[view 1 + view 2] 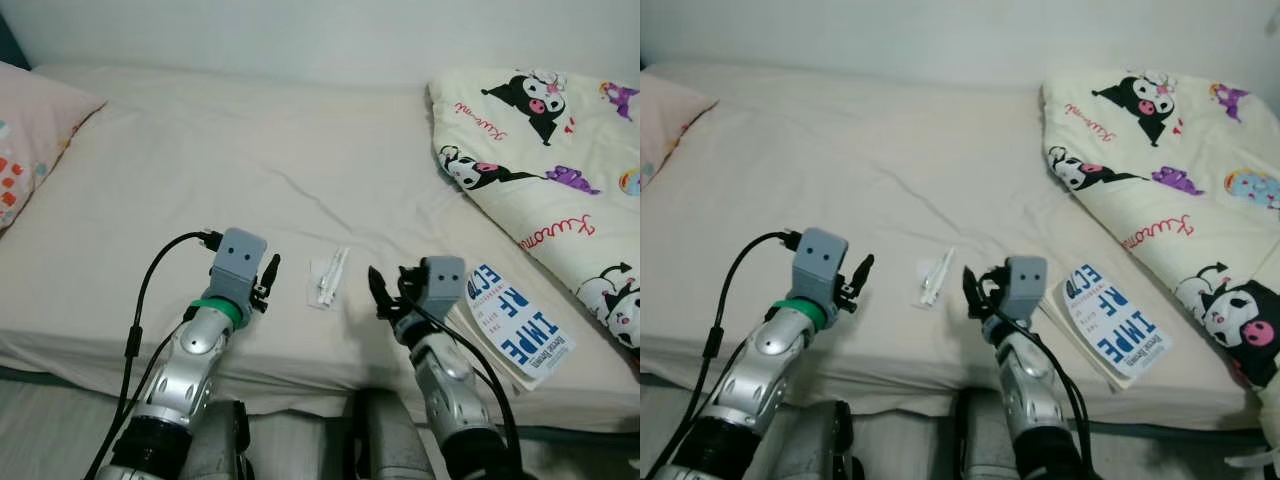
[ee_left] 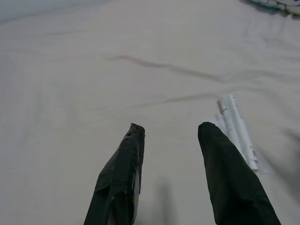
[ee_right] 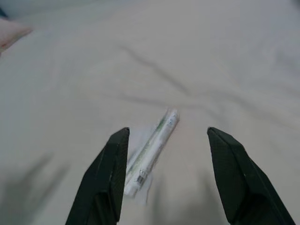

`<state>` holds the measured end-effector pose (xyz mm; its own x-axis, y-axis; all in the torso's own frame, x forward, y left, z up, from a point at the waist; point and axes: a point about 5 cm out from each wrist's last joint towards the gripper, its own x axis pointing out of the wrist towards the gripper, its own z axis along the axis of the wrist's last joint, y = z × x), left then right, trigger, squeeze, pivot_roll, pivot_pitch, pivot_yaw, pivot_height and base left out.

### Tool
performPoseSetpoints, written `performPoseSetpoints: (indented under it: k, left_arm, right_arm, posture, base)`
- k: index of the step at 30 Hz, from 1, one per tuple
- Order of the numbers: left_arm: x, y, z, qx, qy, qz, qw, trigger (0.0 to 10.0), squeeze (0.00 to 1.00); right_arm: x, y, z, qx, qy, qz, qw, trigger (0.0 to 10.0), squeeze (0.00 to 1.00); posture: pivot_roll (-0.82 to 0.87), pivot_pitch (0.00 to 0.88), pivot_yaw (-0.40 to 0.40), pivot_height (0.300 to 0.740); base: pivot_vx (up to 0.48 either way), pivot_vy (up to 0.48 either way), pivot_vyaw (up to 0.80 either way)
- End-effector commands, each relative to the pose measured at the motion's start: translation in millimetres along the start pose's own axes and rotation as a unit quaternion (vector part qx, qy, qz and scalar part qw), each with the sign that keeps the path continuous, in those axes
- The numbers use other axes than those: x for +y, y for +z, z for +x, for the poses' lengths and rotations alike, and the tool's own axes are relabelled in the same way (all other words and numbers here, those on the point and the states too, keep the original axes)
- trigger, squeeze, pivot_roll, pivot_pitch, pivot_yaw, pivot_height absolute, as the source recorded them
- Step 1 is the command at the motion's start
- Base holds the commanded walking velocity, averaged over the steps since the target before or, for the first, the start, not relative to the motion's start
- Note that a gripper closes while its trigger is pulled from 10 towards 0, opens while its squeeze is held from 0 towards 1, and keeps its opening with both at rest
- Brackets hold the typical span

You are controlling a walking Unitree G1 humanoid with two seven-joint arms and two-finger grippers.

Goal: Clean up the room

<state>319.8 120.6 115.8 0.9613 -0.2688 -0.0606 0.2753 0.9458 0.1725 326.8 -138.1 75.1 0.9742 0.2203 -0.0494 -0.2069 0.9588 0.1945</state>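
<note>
From the left eye view, one bed (image 1: 250,150) is lying across the frame, covered in a pale sheet. One small white wrapped packet (image 1: 328,278) is lying near the bed's front edge, about midway along it. One book (image 1: 515,325) with a blue and white cover is resting at the front right part of the bed, close to the front edge. One cartoon-printed blanket (image 1: 540,140) is heaped over the bed's right side, and one pink pillow (image 1: 30,130) is sitting at the left end. Two arms are reaching over the front edge: the left claw (image 1: 268,280) is hovering just left of the packet, and the right claw (image 1: 380,290) is hovering just right of it, between the packet and the book.

The right eye view is showing the same layout, with the packet lying between the two claws.

In the left wrist view, the left claw's two fingers (image 2: 119,178) are standing apart, gripping nothing, with the packet lying on the sheet beside one finger.

In the right wrist view, the right claw's fingers (image 3: 101,183) are spread wide, holding nothing, and the packet is lying on the sheet between them, nearer one finger.
</note>
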Motion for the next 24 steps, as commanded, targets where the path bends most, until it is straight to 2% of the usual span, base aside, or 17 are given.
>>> performPoseSetpoints:
  k: [1,3,4,6,7,11,16,17,18,19,24]
  left_arm:
    - [9.2,-2,-5.4,0.007,0.008,0.001,1.000,10.0,0.00]
    - [22.0,5,-10.6,-0.006,0.015,0.026,1.000,10.0,0.00]
    - [22.0,5,-10.6,-0.006,0.015,0.026,1.000,10.0,0.00]
    - [33.5,15,-18.5,-0.023,0.017,0.056,0.998,10.0,0.00]
    - [33.5,15,-18.5,-0.023,0.017,0.056,0.998,10.0,0.00]
    - [56.4,41,-35.4,-0.049,0.034,0.078,0.995,10.0,0.00]
    - [63.1,53,-43.5,-0.059,0.042,0.084,0.994,10.0,0.00]
    - [64.7,58,-47.2,-0.061,0.044,0.085,0.994,10.0,0.00]
    - [66.6,63,-49.3,-0.063,0.046,0.086,0.993,10.0,0.00]
    - [68.2,67,-51.9,-0.065,0.048,0.087,0.993,10.0,0.00]
    - [71.3,75,-55.2,-0.067,0.054,0.090,0.992,10.0,0.00]
  right_arm:
    - [2.6,-12,-0.1,0.032,0.003,0.021,0.999,10.0,0.00]
    - [4.6,-11,8.4,0.048,0.004,0.054,0.997,10.0,0.00]
    - [4.6,-11,8.4,0.048,0.004,0.054,0.997,10.0,0.00]
    - [6.9,-11,15.0,0.068,0.005,0.086,0.994,10.0,0.00]
    - [6.9,-11,15.0,0.068,0.005,0.086,0.994,10.0,0.00]
    - [-1.1,-10,23.0,0.094,-0.025,0.106,0.990,10.0,0.00]
    - [-8.0,-7,25.1,0.101,-0.045,0.113,0.987,10.0,0.02]
    - [-11.1,-7,24.9,0.105,-0.056,0.112,0.987,10.0,0.06]
    - [-15.0,-6,24.6,0.106,-0.068,0.110,0.986,10.0,0.76]
    - [-17.0,-5,24.6,0.103,-0.072,0.115,0.985,10.0,1.00]
    - [-20.5,2,26.7,0.079,-0.070,0.133,0.985,10.0,1.00]
  posture:
    - [0.05,0.159,0.087,0.611]
    - [0.07,0.185,0.092,0.611]
    - [0.07,0.185,0.092,0.611]
    - [0.10,0.215,0.100,0.611]
    - [0.10,0.215,0.100,0.611]
    - [0.17,0.285,0.122,0.611]
    - [0.20,0.323,0.129,0.611]
    - [0.21,0.344,0.133,0.611]
    - [0.22,0.359,0.137,0.611]
    - [0.22,0.373,0.142,0.611]
    - [0.23,0.398,0.154,0.611]
  base:
    - [0.000,0.000,0.00]
    - [0.000,0.000,0.00]
    - [0.000,0.000,0.00]
    - [0.000,0.000,0.00]
    - [0.000,0.000,0.00]
    - [0.000,0.000,0.00]
    - [0.000,0.000,0.00]
    - [0.000,0.000,0.00]
    - [0.000,0.000,0.00]
    - [0.000,0.000,0.00]
    - [0.000,0.000,0.00]
